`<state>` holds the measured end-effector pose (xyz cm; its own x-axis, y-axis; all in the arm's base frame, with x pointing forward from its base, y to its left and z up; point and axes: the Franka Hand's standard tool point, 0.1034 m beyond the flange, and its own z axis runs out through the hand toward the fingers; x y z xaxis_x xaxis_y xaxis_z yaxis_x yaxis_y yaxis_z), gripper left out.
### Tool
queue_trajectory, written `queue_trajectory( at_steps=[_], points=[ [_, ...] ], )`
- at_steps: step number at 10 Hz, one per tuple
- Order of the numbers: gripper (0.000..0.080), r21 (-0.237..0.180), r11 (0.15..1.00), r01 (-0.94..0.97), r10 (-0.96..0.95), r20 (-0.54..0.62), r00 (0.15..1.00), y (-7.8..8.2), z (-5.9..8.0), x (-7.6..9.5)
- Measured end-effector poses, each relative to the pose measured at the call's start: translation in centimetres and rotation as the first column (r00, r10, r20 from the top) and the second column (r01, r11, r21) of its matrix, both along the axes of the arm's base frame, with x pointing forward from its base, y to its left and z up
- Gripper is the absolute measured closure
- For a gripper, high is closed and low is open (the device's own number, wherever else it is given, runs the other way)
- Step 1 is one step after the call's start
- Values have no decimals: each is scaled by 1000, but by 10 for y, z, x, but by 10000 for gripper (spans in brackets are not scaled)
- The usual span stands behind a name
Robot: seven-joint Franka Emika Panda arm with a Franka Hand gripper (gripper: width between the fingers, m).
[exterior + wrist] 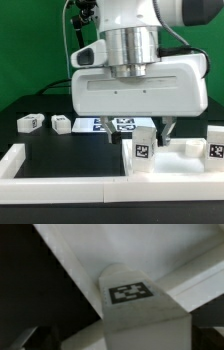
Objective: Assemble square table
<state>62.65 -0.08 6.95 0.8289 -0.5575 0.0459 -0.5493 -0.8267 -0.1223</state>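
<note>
**Pincer state.** The pincer [139, 132] hangs directly over the tabletop [185, 166] with its jaws spread wide. One dark finger [168, 128] shows below the white pincer body. The other finger also shows in the exterior view.

**Task parts.**
- The tabletop lies on the black surface [60, 145] toward the exterior view's right, rim up.
- An upright leg [140, 152] stands at the tabletop's near corner, its tag facing the camera, below and between the jaws.
- In the wrist view the same upright leg [130, 292] runs along the centre of the picture over the tabletop [150, 246]. A dark gap shows on each side of it, so no finger contact is visible.
- A second leg [214, 146] stands at the tabletop's edge on the exterior view's right.
- Two loose legs [28, 123] [62, 124] lie on the surface toward the exterior view's left, well apart from the tabletop.

**Other items.** The marker board [122, 124] lies behind the pincer. A low white wall bar [22, 160] borders the surface in front.
</note>
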Motion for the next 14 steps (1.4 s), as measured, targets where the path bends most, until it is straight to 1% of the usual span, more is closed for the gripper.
queue_trajectory(
  at_steps=[1, 2, 3, 4, 5, 6, 7, 8, 9, 10, 11, 12, 13, 14],
  points=[
    [179, 0, 1000, 7, -7, -1, 1000, 0, 0, 0],
    [360, 2, 1000, 19, -19, -2, 1000, 0, 0, 0],
    [360, 11, 994, 106, -106, -10, 994, 0, -1, 0],
    [512, 16, 987, 161, -161, -15, 987, 0, -1, 0],
    [511, 20, 979, 201, -201, -19, 979, 0, -1, 0],
    [511, 29, 947, 319, -318, -31, 948, 0, -2, 0],
    [511, 36, 894, 446, -445, -47, 895, -1, -2, 0],
    [511, 43, 810, 585, -581, -71, 811, -1, -2, -1],
    [511, 43, 688, 724, -717, -106, 688, -1, -2, -1],
    [511, 50, 526, 849, -836, -152, 527, 1, -2, 0],
    [508, 68, 340, 938, -918, -192, 347, 1, -2, 0],
    [508, 72, 235, 969, -948, -206, 245, 1, -2, -2],
    [508, 65, 168, 984, -962, -205, 178, 2, -2, -3],
    [508, 61, 154, 986, -966, -199, 164, 4, -1, -2]
  ],
)
